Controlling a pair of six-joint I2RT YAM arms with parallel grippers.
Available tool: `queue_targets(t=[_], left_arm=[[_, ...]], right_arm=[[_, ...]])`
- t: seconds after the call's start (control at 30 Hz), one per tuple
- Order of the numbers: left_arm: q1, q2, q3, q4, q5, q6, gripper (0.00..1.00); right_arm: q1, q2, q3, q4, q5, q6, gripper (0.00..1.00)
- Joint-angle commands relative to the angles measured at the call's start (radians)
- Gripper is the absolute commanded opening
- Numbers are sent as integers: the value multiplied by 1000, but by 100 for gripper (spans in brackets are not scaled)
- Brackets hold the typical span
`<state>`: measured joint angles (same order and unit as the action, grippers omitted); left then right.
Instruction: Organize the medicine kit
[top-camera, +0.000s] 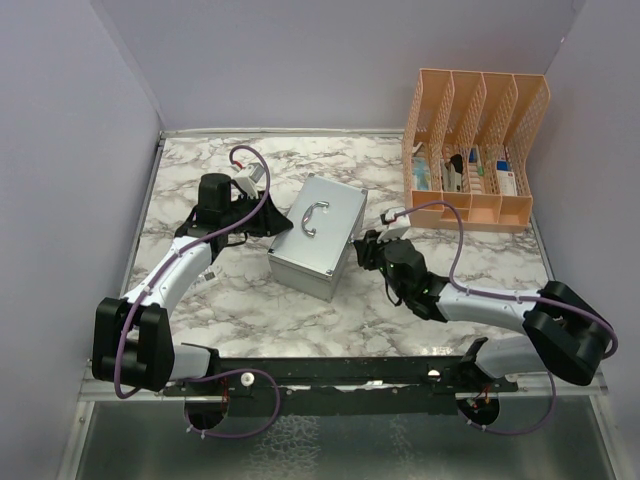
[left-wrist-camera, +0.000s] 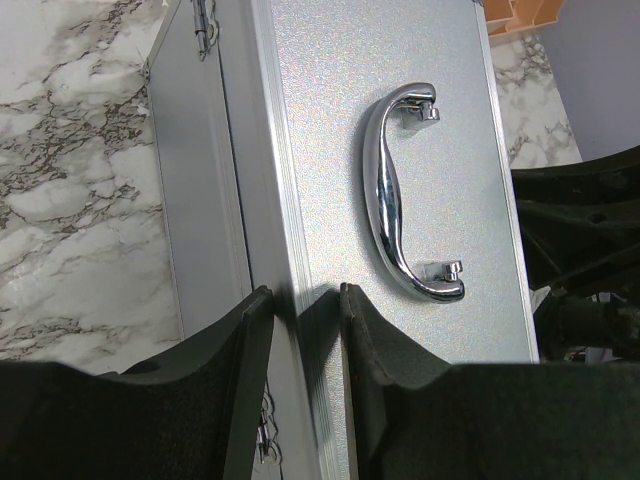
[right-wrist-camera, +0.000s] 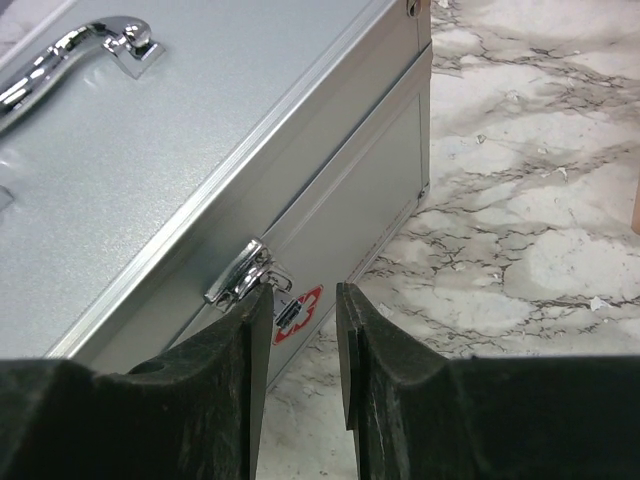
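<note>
The medicine kit (top-camera: 318, 240), a grey metal case, stands shut in the middle of the table with its chrome handle (top-camera: 314, 220) on top. My left gripper (top-camera: 264, 222) is at its left, hinge side. In the left wrist view this gripper (left-wrist-camera: 305, 290) is open and straddles the lid's long edge, one finger over the lid top by the handle (left-wrist-camera: 392, 190), the other over the hinged wall. My right gripper (top-camera: 365, 248) is at the case's right side. It (right-wrist-camera: 303, 290) is open, its left finger against a front latch (right-wrist-camera: 238, 272), with bare table in the gap.
A peach slotted organizer (top-camera: 475, 150) holding boxes and packets stands at the back right. Walls close in the table on the left, back and right. A red cross sticker (right-wrist-camera: 300, 312) sits on the case below the latch. My right arm (left-wrist-camera: 590, 250) shows beyond the case.
</note>
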<state>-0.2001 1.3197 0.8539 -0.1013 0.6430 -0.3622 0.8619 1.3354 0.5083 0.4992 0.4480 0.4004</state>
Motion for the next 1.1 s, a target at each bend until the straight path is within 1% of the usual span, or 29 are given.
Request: queue_targets(t=[0.0,0.13,0.5,1.07], left_arm=[[-8,54,-59,-174,-32,57,33],[-8,52,-59,-174,-31,57,33],[-8,50,-62,-174,-29,57,33],[-9,51,-61,-173,-28,57,34]], right_arm=[[2,-50,11,24,-43,39,33],[2,-60,21,17,-43,37,33],[2,5,58,-5,-76,31,33],[2,-72,99,-34,-111,40,33]])
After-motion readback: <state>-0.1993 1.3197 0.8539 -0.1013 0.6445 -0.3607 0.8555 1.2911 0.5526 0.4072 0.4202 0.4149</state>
